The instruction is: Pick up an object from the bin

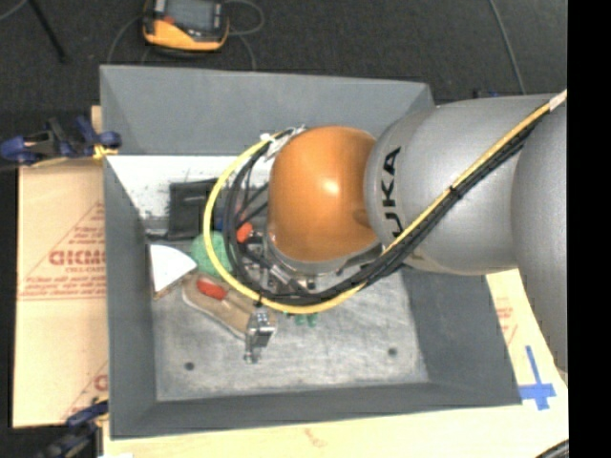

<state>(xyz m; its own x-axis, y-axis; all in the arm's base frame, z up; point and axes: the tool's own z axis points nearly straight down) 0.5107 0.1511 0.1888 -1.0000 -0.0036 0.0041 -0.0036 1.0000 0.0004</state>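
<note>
Low in the grey bin (134, 284) hangs the claw (256, 340), a small metal piece close above the speckled floor, somewhat left of the floor's middle. Whether it is open or closed cannot be told from this angle, and nothing can be seen gripped in it.

At the far left of the floor, against the left wall, lies a white wedge (170, 266) with its point aimed right. Above it, toward the back wall, sits a black box (189, 208). Just right of the wedge is a green lump (210, 250), partly hidden by the robot's cables (221, 256). Below the lump lies a small red piece (211, 289), resting on or against a tan strip (221, 315) that runs slantwise down to the right. The strip's right end reaches the claw, so this is the thing nearest it; whether the two touch cannot be told.

Right of the claw, a few small green bits (304, 320) peek out from under the wrist. Above all this bulges the orange cover (320, 194), and from it the thick silver arm (477, 189) stretches away to the right over the bin's rim.
</note>
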